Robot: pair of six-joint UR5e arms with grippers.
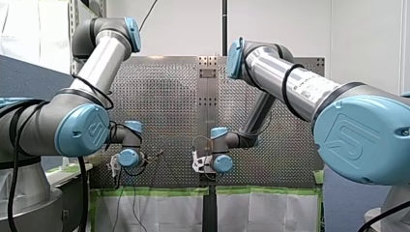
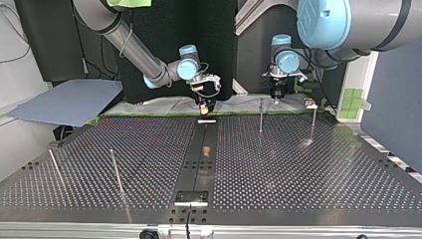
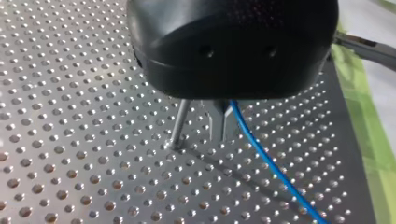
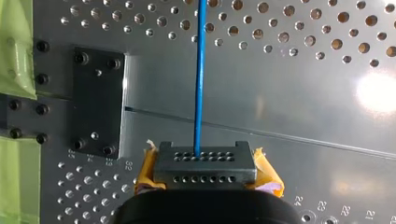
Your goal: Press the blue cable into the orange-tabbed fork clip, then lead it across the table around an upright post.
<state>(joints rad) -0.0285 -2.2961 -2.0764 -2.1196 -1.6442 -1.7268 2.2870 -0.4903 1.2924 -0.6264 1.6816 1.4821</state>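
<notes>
Top view, left to right. A corner post (image 2: pixel 53 165) and its neighbour post (image 2: pixel 116 173) stand in the near-left field, well apart from both hands; by my reading they are not in play. Next, at the table's (image 2: pixel 298 174) far edge by the middle strip (image 2: pixel 199 159), is your right hand (image 2: pixel 204 105), yellow pads showing. The right wrist view has it clamped on the blue cable (image 4: pixel 199 79), which leaves the hand dead straight ahead, low over the table. Further right come the middle post (image 2: pixel 260 115), upright, then your left hand (image 2: pixel 276 94) near it, then the end post (image 2: pixel 313 123). In the left wrist view the cable comes out from under the left hand and trails off over the table in a shallow curve. You cannot tell there whether it is gripped or merely passing through. One post, probably the middle post, stands just beside that hand with the cable on the hand's other side, so no bend is round it yet. The cable's long axis seems to run hand to hand along the far edge, though the top view does not resolve the cable itself. The fork clip is not made out in any view, so seating is unconfirmed. Judgement: the coming move turns on which side of that post the cable passes. The left hand is the nearer one to carry it round, with the right hand anchoring.
</notes>
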